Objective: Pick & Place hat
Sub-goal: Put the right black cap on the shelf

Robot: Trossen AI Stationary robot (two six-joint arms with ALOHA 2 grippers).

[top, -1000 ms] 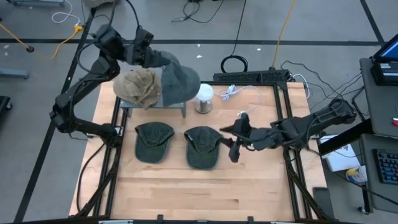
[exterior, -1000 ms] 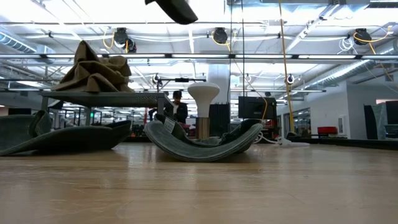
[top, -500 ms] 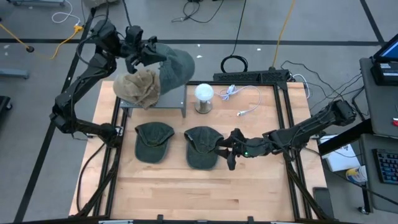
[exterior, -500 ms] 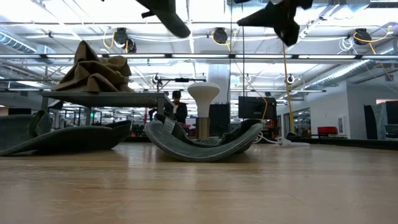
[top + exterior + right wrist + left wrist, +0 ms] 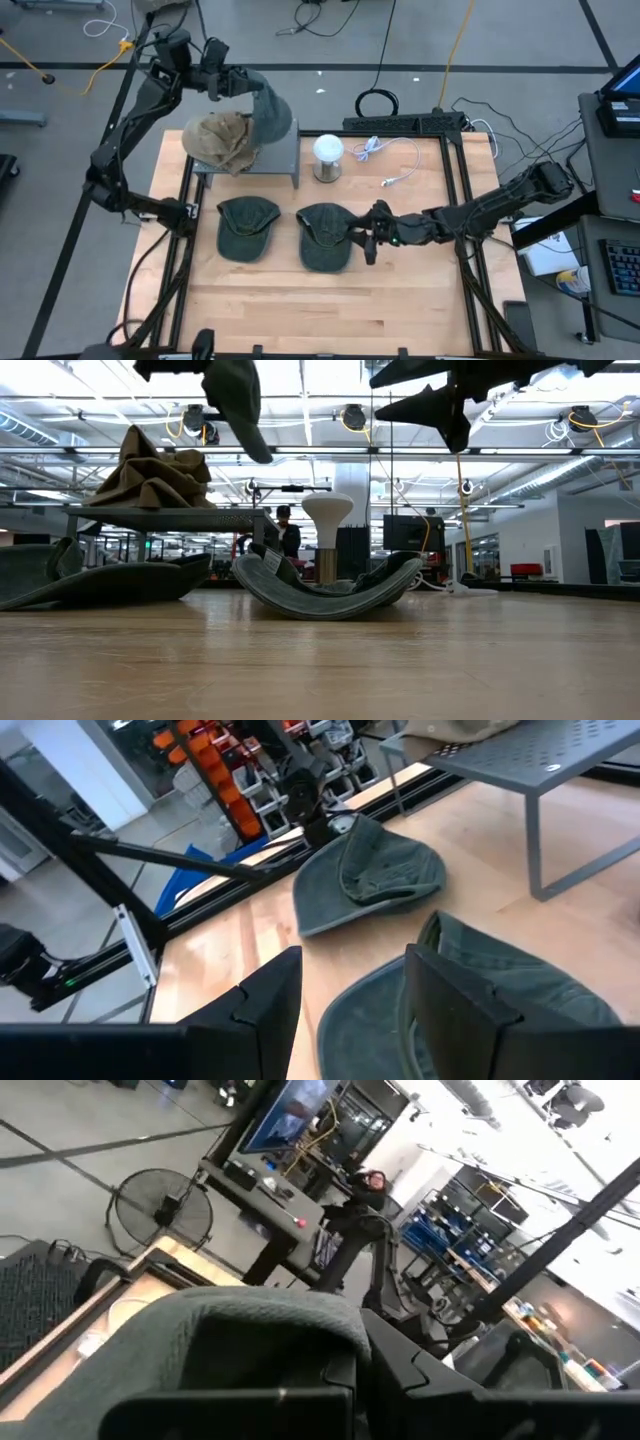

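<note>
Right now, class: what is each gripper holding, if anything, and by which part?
The left gripper is shut on the grey-green hat, gripping its edge above the rack; which part of the edge cannot be told. The right gripper is open over a cap, holding nothing.

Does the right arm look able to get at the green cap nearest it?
Probably yes: the right end effector hangs open beside that cap, nothing between them.
</note>
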